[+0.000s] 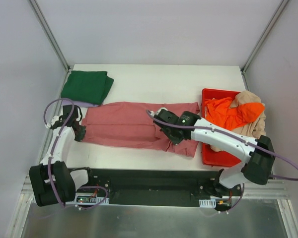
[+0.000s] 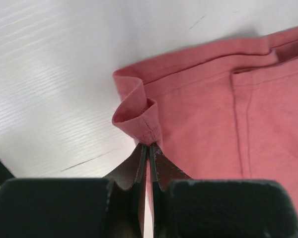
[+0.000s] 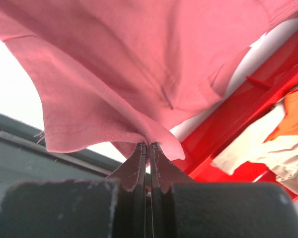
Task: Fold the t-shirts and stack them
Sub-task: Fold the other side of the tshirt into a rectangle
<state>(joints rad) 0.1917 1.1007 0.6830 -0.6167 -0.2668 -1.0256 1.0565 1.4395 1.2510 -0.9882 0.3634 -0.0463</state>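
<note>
Top external: I count at least five, rose tee (image 1: pixel 129 124), green tee (image 1: pixel 87 87), lavender tee, orange tee (image 1: pixel 232 114), beige tee (image 1: pixel 247 97); left gripper (image 1: pixel 79 133), right gripper (image 1: pixel 168 137) both pinch rose tee.

You see a white tabletop (image 1: pixel 154 77) boxed in by plain pale walls (image 1: pixel 154 29) — grey metal struts (image 1: pixel 49 34) run down the two back corners. Light falls soft and even; a black plate (image 1: pixel 149 181) and brushed metal sheet (image 1: pixel 154 220) line the near edge.

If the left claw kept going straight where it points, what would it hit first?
The rose-red t-shirt: the left claw is shut on its curled corner, with more of that cloth probably lying straight ahead.
</note>
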